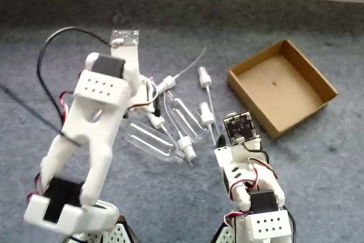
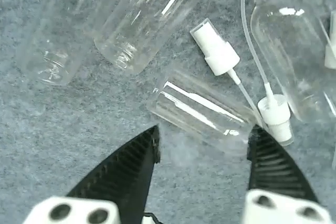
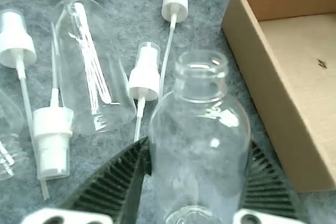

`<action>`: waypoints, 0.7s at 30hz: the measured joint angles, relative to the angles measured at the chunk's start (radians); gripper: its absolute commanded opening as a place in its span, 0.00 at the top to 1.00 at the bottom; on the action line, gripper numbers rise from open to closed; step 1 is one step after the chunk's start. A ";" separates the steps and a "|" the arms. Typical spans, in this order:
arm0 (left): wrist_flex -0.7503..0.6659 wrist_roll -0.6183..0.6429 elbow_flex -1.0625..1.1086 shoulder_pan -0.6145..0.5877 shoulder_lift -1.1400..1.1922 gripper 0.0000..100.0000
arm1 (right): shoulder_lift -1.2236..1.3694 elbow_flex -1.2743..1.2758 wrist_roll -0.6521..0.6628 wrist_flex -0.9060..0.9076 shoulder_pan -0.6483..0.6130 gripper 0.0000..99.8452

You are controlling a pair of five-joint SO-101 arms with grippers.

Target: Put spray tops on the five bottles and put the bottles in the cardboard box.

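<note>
In the right wrist view my right gripper [image 3: 197,149] is shut on a clear bottle [image 3: 199,129] with an open, uncapped neck pointing away from the wrist. The cardboard box [image 3: 262,61] lies close beside it and holds nothing. In the left wrist view my left gripper [image 2: 202,156] hangs open over a clear bottle [image 2: 202,111] that lies flat between the black fingers [image 2: 131,166]. A loose spray top [image 2: 216,52] lies just beyond that bottle, and another [image 2: 276,117] at its end. From above, the box [image 1: 239,78] is at the right and the right gripper [image 1: 223,143] near the middle front.
More clear bottles [image 1: 151,140] [image 1: 183,116] and several loose white spray tops [image 1: 205,78] with long dip tubes lie scattered on the grey carpet between the arms. The left arm [image 1: 96,112] stretches over the left side of the pile.
</note>
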 measured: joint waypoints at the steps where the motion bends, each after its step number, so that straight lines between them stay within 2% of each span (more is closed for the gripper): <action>1: 0.000 0.035 -0.032 0.003 0.051 0.75 | 0.000 0.000 0.000 0.000 0.000 0.78; 11: 0.002 0.362 -0.334 0.011 0.470 0.75 | 0.000 0.000 0.000 0.000 0.000 0.78; 21: 0.002 0.489 -0.420 0.011 0.671 0.75 | 0.000 0.000 0.000 0.000 0.000 0.78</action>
